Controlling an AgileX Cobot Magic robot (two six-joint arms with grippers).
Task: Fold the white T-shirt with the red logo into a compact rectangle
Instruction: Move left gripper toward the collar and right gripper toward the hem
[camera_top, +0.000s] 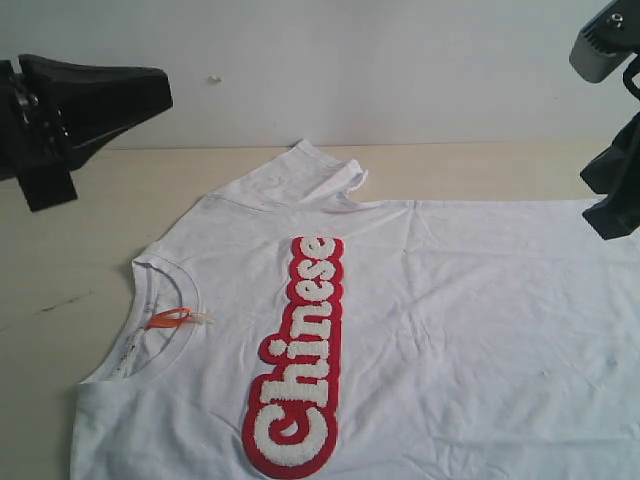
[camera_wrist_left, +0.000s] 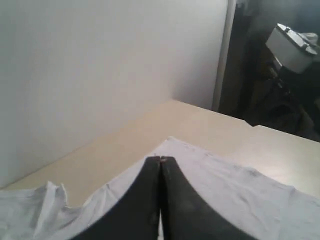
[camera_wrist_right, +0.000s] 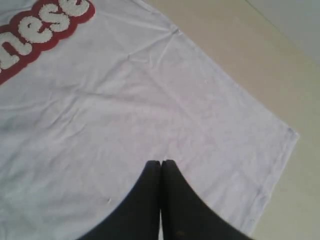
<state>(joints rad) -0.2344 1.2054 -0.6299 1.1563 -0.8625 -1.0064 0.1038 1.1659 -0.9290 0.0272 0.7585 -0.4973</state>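
The white T-shirt (camera_top: 450, 330) lies spread flat on the table, chest up, collar toward the left. Its red logo (camera_top: 300, 355) runs along the chest, and an orange tag loop (camera_top: 170, 318) sits in the collar. One sleeve (camera_top: 320, 172) lies bunched at the far edge. My left gripper (camera_wrist_left: 160, 159) is shut and empty, held above the table at the far left (camera_top: 150, 95), clear of the cloth. My right gripper (camera_wrist_right: 161, 162) is shut and empty, hanging over the shirt's lower body (camera_wrist_right: 150, 110) near the hem corner (camera_wrist_right: 287, 135). Part of the logo (camera_wrist_right: 40, 27) shows in the right wrist view.
The light wooden table (camera_top: 80, 220) carries the shirt, with bare wood at the left and along the back. A white wall (camera_top: 380, 60) stands behind it. Dark equipment (camera_wrist_left: 280, 75) stands past the table's end in the left wrist view.
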